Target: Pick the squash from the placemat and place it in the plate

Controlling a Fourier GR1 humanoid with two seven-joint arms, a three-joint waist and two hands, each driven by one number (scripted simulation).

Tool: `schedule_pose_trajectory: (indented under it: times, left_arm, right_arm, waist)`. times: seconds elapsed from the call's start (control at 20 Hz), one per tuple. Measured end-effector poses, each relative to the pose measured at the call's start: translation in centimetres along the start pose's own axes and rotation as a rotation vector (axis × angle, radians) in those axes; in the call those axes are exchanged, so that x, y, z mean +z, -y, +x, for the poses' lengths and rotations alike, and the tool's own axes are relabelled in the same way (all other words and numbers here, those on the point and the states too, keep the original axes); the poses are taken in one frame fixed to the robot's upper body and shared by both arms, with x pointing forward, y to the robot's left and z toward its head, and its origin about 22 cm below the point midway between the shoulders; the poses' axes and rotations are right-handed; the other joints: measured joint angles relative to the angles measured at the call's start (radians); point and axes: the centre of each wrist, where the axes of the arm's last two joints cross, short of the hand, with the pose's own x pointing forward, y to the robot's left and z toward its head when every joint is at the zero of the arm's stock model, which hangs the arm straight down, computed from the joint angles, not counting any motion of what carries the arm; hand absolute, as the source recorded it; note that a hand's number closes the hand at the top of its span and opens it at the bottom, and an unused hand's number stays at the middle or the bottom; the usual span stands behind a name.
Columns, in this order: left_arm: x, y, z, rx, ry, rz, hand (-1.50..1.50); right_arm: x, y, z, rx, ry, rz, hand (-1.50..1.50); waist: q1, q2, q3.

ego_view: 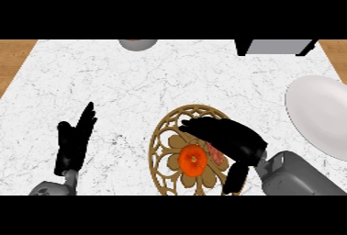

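An orange squash [193, 159] lies on a round brown lattice placemat [169, 133] near the counter's front middle. My right hand [227, 137] hovers over the placemat's right half, fingers curled and reaching left above the squash, its thumb hanging down at the right. Whether the fingers touch the squash is hidden. A white plate [318, 114] sits at the right edge of the counter, partly cut off. My left hand [73, 137] rests open at the lower left, fingers pointing up.
A grey bowl-like object [137, 44] sits at the counter's far edge. A dark and grey appliance [274, 47] stands at the back right. Wooden floor shows at both far corners beyond the white marble counter [122, 82].
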Motion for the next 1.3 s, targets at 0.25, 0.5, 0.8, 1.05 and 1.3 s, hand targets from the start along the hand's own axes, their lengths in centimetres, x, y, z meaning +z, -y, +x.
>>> schedule_pose_trajectory:
  times: [0.25,0.5,0.8,1.05,1.3]
  left_arm:
    - [0.1,0.1,-0.1,0.002,0.003,0.005,0.00]
    - [0.1,-0.2,0.4,0.000,0.008,0.002,0.00]
    - [-0.1,0.1,-0.6,-0.002,0.005,0.006,0.00]
    - [0.2,-0.3,-0.1,-0.006,0.010,0.008,0.00]
    - [0.4,-0.3,-0.7,-0.007,0.001,0.007,0.00]
  right_arm:
    - [-1.3,0.5,0.6,0.019,-0.048,0.077,-1.50]
    - [-2.1,-0.4,0.5,0.031,-0.071,0.111,-1.50]
    - [-3.0,-2.2,0.7,0.041,-0.073,0.139,-1.50]
    - [-4.0,-2.9,0.6,0.034,-0.075,0.154,-1.50]
    - [-3.9,-3.3,0.5,0.027,-0.079,0.154,-1.50]
  waist:
    - [-0.002,0.001,0.001]
    - [-0.003,0.002,0.001]
    - [-0.004,0.002,0.001]
    - [-0.003,0.002,0.001]
    - [-0.005,0.002,0.001]
